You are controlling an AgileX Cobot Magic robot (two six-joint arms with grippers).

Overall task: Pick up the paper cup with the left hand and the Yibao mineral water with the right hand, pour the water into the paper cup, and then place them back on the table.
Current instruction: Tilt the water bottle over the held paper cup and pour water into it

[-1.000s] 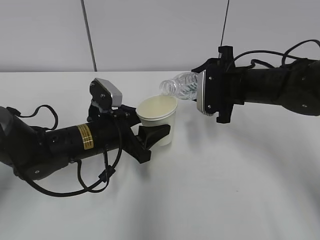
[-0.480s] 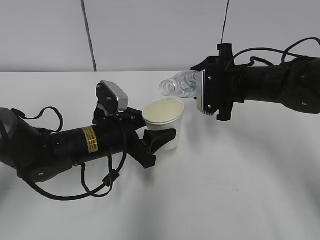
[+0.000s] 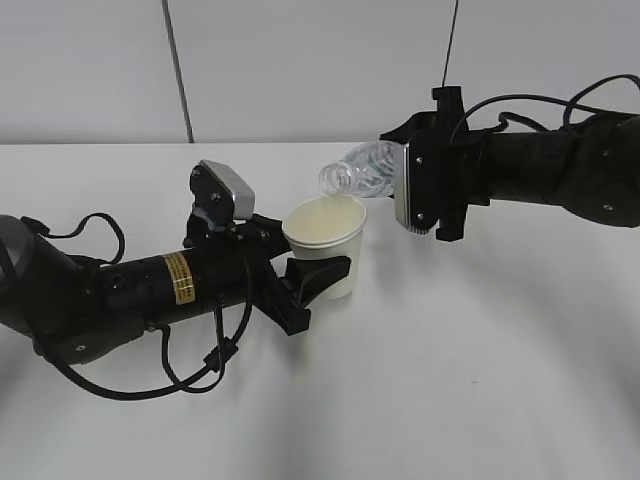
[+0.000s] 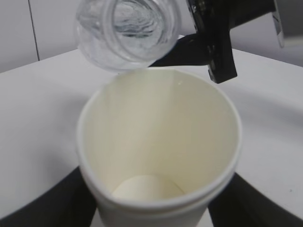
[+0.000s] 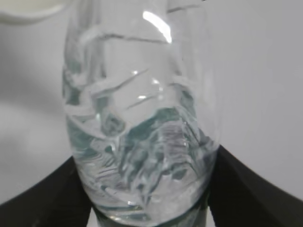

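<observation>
The Yibao mineral water (image 3: 360,170) lies nearly horizontal in the right claw (image 3: 400,175), mouth pointing left just above the upright paper cup (image 3: 325,245), which the left claw (image 3: 300,280) grips over the worktop (image 3: 450,380).

- Exterior view: bright, even, diffuse light. The table (image 3: 450,380) reads near-white with no blown-out patches.
- Shadows are soft and faint: a pale grey one under the left hand (image 3: 305,285), another beneath the right hand (image 3: 395,165).
- Exterior focus is sharp across the frame. Black arm casings lose surface detail in the dark tones.
- Left wrist view: the cup (image 4: 158,156) rim is moderately sharp; the bottle (image 4: 128,30) mouth above it is soft, and the background is blurred.
- Right wrist view: the bottle (image 5: 142,118) fills the frame at close range, slightly soft, with one bright white highlight near its upper part. Background is a grey blur with the pale cup's rim at the top left.
</observation>
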